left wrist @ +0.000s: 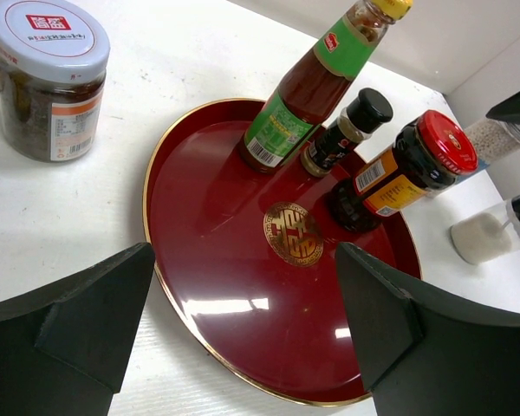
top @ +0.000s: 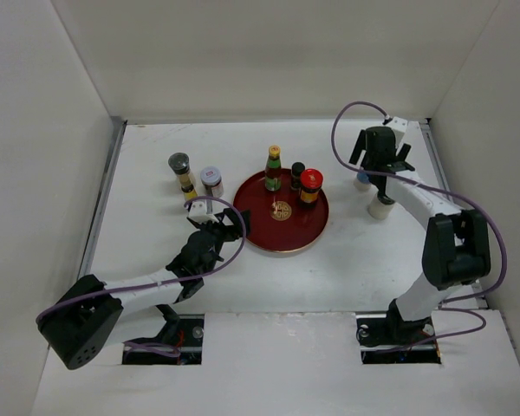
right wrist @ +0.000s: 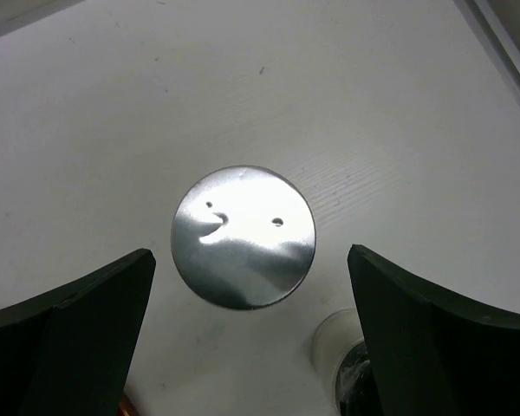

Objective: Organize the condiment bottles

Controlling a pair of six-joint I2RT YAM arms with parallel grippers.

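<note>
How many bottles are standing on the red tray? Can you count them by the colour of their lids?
Yellow lid: 1, the tall sauce bottle
Black lid: 1, the small bottle
Red lid: 1, the jar
Total: 3 on the tray

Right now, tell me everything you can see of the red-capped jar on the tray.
The red-capped jar is small and squat. Dark contents show through what looks like glass, under a glossy red screw cap and a yellow-orange label bearing a barcode. It stands upright on the dark red tray, near its far right rim, close beside the black-capped bottle; whether they touch is unclear.
</note>
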